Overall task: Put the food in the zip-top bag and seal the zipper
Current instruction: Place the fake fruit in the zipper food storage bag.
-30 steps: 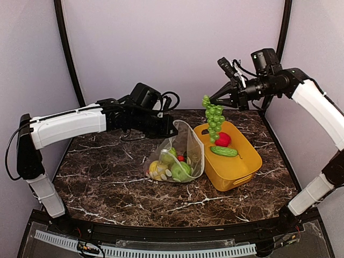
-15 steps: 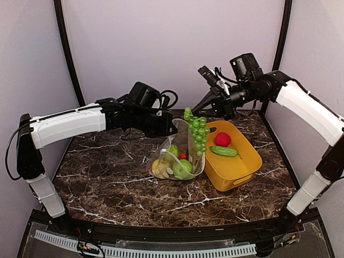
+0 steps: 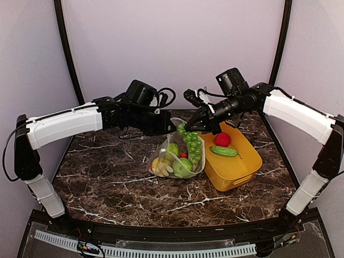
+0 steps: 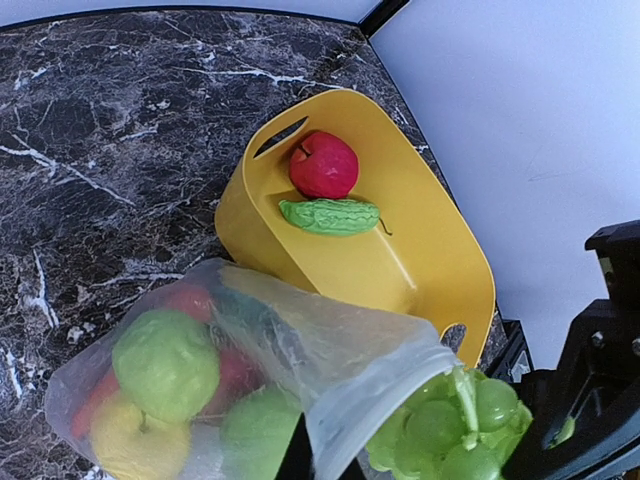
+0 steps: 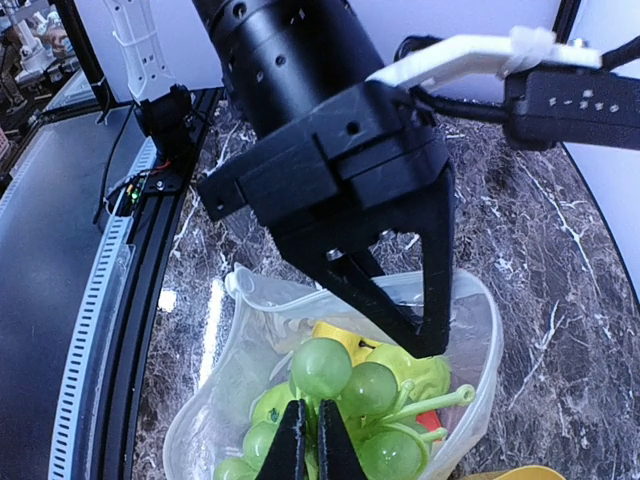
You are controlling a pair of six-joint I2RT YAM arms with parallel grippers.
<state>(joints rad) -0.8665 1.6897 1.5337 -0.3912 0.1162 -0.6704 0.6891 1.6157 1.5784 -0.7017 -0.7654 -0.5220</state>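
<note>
The grapes [image 3: 190, 143] hang just below the right gripper [image 3: 186, 127], which is clenched on their stem, in the mouth of the bag [image 4: 335, 350]. The left gripper [image 3: 172, 128], close beside the right one, grasps the bag's rim. A basket [image 3: 244, 164] sits on the surface [image 3: 107, 166], right of both.

The clear dotted plastic bag [image 4: 340, 355] stands open just left of the yellow plastic basket [image 3: 239, 174], with green apples [image 3: 181, 168] and a yellow apple [image 3: 156, 165] inside. A bunch of green grapes [image 3: 191, 142] hangs in its mouth. A round red fruit [image 3: 222, 139] and a green cucumber [image 3: 223, 151] lie in the basket.
</note>
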